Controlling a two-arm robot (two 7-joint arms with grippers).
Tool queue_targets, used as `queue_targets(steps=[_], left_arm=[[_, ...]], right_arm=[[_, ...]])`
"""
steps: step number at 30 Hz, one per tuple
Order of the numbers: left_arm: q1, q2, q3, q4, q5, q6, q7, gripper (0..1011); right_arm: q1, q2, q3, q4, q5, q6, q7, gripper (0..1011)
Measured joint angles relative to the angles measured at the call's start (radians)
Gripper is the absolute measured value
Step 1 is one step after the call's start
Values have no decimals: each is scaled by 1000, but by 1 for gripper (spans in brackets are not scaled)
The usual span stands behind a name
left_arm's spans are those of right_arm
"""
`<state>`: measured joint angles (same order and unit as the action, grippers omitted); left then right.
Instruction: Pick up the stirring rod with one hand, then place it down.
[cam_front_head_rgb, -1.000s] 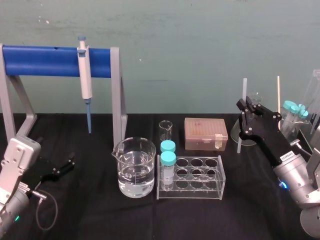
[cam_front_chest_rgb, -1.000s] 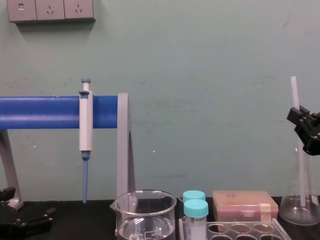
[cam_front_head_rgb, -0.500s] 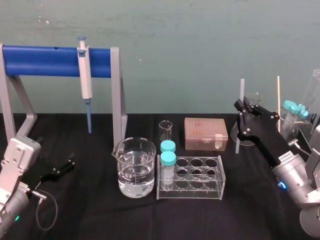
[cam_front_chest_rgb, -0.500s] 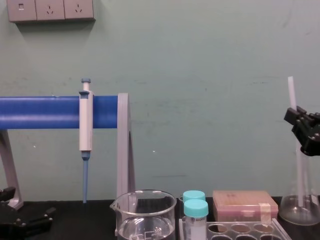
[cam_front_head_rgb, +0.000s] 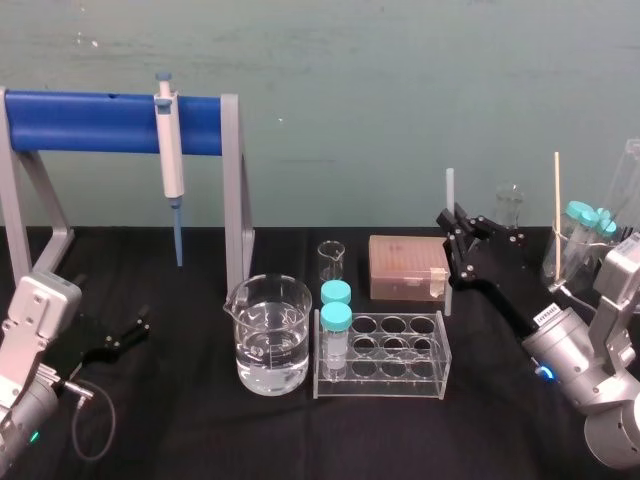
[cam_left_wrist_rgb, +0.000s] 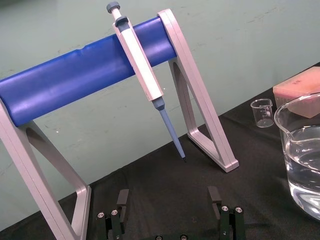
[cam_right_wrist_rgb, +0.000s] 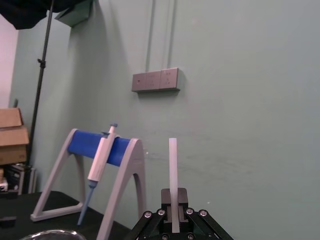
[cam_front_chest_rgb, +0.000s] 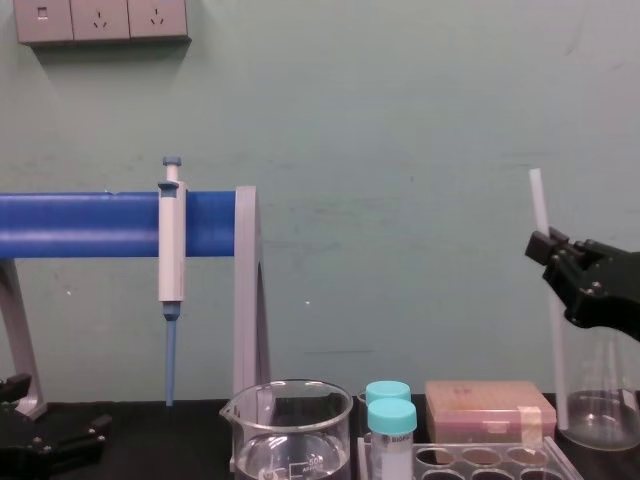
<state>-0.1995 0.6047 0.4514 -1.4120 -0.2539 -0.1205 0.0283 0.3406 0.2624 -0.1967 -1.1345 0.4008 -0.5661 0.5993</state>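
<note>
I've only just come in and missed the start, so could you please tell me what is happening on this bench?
The right gripper is shut on the stirring rod, holding it upright over the black table, just beside the pink tip box. The rod stands outside the flask, to its left. Whether its lower end touches the table I cannot tell. The left gripper lies open at the table's near left, idle.
</note>
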Motion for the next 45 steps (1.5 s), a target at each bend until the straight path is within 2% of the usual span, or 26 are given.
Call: queue_targets(steps=[18,34,45], left_arm=[[0,0,0,0,0,0,0,1000],[0,0,0,0,0,0,0,1000],[0,0,0,0,0,0,0,1000]], right_arm=[[45,-8,-28,80,79,40,93,70],[82,-10,-41,138,100,33,124,70],[120,-19,-46,206,118,29,155,70]])
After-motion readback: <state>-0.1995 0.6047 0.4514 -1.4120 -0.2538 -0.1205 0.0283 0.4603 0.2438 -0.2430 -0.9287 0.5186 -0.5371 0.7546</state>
